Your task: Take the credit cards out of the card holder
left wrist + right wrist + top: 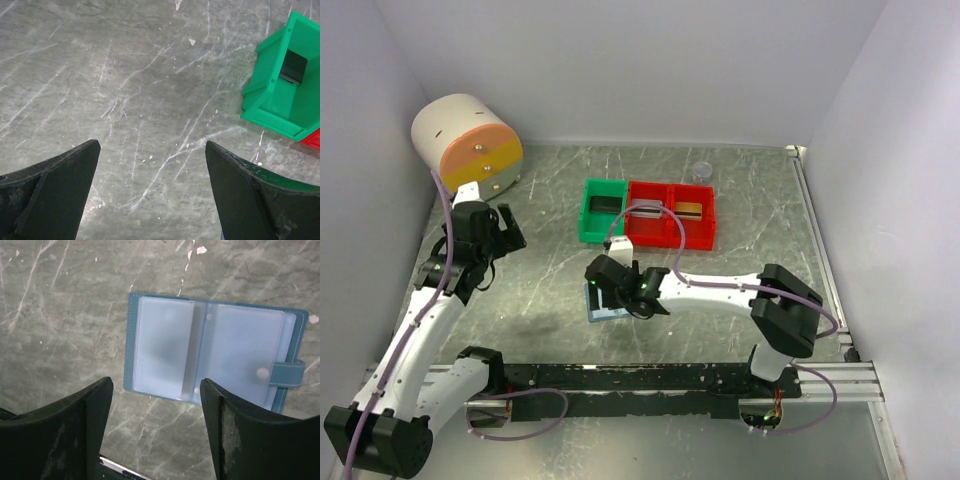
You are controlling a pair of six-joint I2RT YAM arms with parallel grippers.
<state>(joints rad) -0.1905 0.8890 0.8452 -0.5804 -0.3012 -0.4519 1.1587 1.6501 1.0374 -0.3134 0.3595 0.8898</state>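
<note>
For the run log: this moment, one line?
holder: open, on table | cards: in bins | left fingers: open | right fingers: open, above holder

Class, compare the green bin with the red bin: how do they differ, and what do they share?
The green bin has one compartment; the red bin is wider, with two. The green bin holds a dark card; the red bin a silvery card and a gold card. Both are open-topped and stand side by side.
</note>
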